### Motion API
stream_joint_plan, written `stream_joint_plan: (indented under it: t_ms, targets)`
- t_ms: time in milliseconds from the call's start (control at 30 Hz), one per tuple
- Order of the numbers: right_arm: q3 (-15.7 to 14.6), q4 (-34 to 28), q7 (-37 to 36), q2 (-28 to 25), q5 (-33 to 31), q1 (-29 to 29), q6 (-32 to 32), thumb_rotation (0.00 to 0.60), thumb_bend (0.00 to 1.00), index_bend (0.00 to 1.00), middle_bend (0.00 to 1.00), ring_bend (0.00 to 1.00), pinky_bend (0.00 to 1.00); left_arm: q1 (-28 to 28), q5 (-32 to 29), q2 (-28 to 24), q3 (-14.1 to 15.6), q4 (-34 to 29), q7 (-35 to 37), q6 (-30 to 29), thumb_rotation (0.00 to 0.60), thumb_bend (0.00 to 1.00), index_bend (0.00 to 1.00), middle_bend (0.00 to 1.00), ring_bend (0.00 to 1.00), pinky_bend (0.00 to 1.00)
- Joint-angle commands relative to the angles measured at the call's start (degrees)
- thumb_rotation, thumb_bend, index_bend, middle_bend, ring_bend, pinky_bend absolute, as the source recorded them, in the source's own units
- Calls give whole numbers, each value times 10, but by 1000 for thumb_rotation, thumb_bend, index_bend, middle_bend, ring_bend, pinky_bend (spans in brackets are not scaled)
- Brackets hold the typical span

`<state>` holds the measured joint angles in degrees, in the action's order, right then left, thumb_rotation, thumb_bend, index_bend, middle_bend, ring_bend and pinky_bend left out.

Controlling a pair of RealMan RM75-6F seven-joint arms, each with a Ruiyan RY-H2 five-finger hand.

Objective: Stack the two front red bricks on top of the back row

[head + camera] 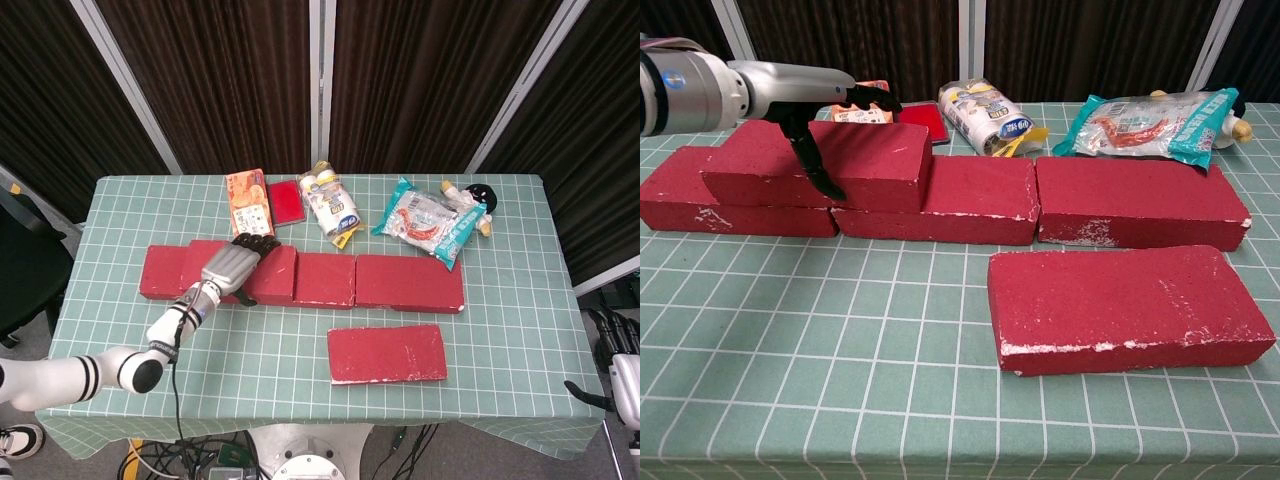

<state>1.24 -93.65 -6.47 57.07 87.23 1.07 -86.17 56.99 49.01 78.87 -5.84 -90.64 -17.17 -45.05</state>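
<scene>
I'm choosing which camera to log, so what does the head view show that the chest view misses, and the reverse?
Only the head view shows the right hand idle off the table's right edge and the whole table. Only the chest view shows, side-on, that the stacked brick sits raised on the back row. Both show the left hand open over that brick, the front brick flat on the table, and the snack packets.
</scene>
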Motion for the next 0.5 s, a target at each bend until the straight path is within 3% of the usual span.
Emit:
stream_joint_plan:
  t_ms: [33, 267, 500]
  targets:
    - [0, -11, 6, -15, 15, -5, -5, 600, 0, 0, 0, 0, 0, -44, 39, -53, 18, -79, -5, -66, 600, 61, 24, 0, 0, 0]
    - [-8, -63, 27, -58, 72, -35, 20, 600, 0, 0, 0, 0, 0, -151, 148, -143, 88, -182, -22, -193, 600, 54, 25, 0, 0, 0]
    - [-21, -139, 77, -87, 134, -98, 109, 600, 0, 0, 0, 0, 0, -269, 280, -154, 156, -170, -19, -327, 600, 43, 26, 0, 0, 0]
